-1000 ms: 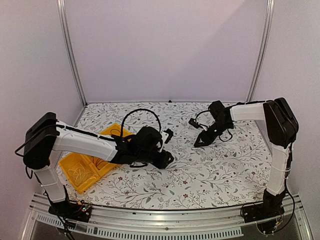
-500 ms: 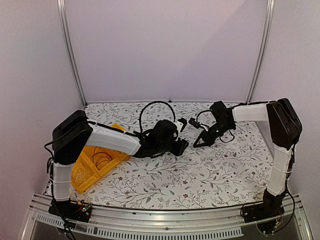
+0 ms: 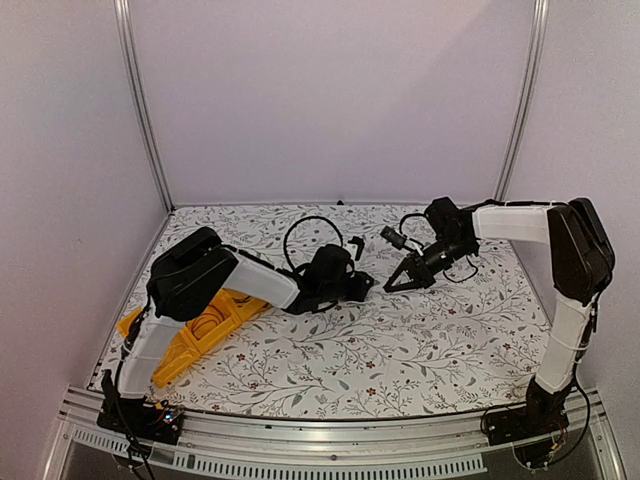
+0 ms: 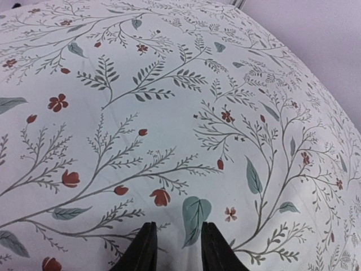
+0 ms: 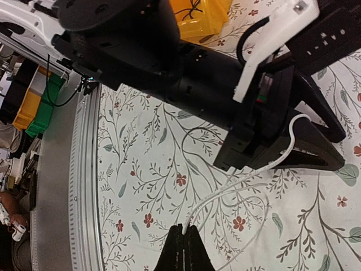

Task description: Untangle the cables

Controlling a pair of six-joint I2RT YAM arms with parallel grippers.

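Thin white cable [image 5: 289, 144] pinched over the floral table [image 3: 400, 340].
The pale, glossy cable curves from the clamped tips of the right gripper [image 5: 183, 245] to beside the left gripper [image 4: 176, 237], whose fingers stand narrowly apart, nothing visible between them. At the table's left, a yellow bin [image 3: 195, 345] holds thin coiled wires [image 3: 205, 322].

One left gripper [image 4: 176, 232], one right gripper [image 5: 183, 234], one yellow bin [image 3: 190, 345], one pale cable [image 5: 237, 183]
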